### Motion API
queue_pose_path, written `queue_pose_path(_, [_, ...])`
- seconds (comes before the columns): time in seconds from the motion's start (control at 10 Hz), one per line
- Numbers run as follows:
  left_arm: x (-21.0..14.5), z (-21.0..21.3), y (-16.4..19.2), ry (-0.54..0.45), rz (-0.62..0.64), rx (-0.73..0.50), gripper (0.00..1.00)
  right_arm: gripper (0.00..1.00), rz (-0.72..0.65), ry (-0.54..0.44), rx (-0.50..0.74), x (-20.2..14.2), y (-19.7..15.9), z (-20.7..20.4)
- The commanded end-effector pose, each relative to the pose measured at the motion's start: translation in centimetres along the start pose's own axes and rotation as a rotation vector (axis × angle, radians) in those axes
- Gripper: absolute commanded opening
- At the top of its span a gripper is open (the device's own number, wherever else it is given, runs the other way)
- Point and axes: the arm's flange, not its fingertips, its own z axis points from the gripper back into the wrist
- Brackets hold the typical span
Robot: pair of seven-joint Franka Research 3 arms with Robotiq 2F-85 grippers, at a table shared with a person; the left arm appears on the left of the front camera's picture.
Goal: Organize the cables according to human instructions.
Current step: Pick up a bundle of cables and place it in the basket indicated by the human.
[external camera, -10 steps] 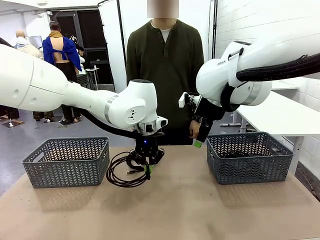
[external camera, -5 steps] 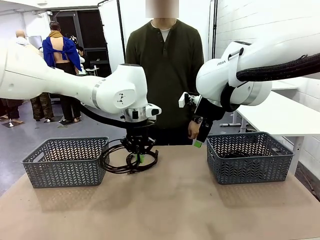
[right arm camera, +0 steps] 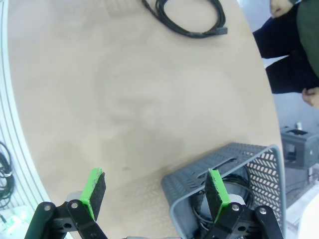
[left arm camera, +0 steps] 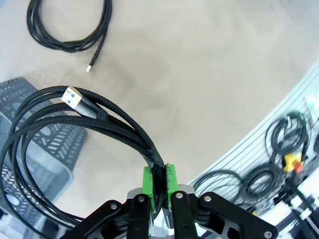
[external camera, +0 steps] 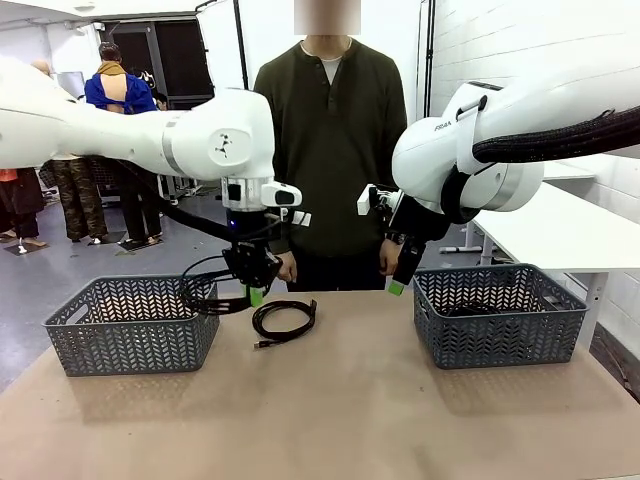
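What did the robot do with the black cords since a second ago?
The left gripper, shut on a cable, rose from the table and swung left toward the left basket. A second cable was left lying on the table. The open right gripper, the right basket and the person kept still.

Cable (external camera: 284, 323) on table (external camera: 350, 420), right of left basket (external camera: 132, 325)

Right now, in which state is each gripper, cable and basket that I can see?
Left gripper: shut on the USB cable.
USB cable: coiled, hanging in the air.
Second cable: coiled, lying loose on the table between the baskets.
Right gripper: open, empty, in the air.
Left basket: upright on the table.
Right basket: upright, with a dark cable inside.
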Motion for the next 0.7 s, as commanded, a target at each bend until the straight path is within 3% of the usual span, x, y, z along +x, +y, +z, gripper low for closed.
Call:
queue_pose_path(0.0, [-1.2,1.4,1.8,0.008,-0.121,0.011,0.0,1.0,-0.002,0.001,0.0,-0.1,0.1,0.0])
queue_pose_path(0.3, [-3.6,1.7,3.7,-0.031,-0.271,-0.046,0.0,1.0,-0.002,0.001,0.0,-0.1,0.1,0.0])
queue_pose_path(0.4, [-3.8,1.7,4.3,-0.09,-0.209,-0.059,0.0,1.0,-0.002,0.001,0.0,-0.1,0.1,0.0])
queue_pose_path(0.5, [-1.9,2.2,3.3,-0.01,-0.224,-0.012,0.0,1.0,-0.002,0.001,0.0,-0.1,0.1,0.0])
queue_pose_path(0.6, [-1.9,2.2,3.3,-0.01,-0.224,-0.012,0.0,1.0,-0.002,0.001,0.0,-0.1,0.1,0.0])
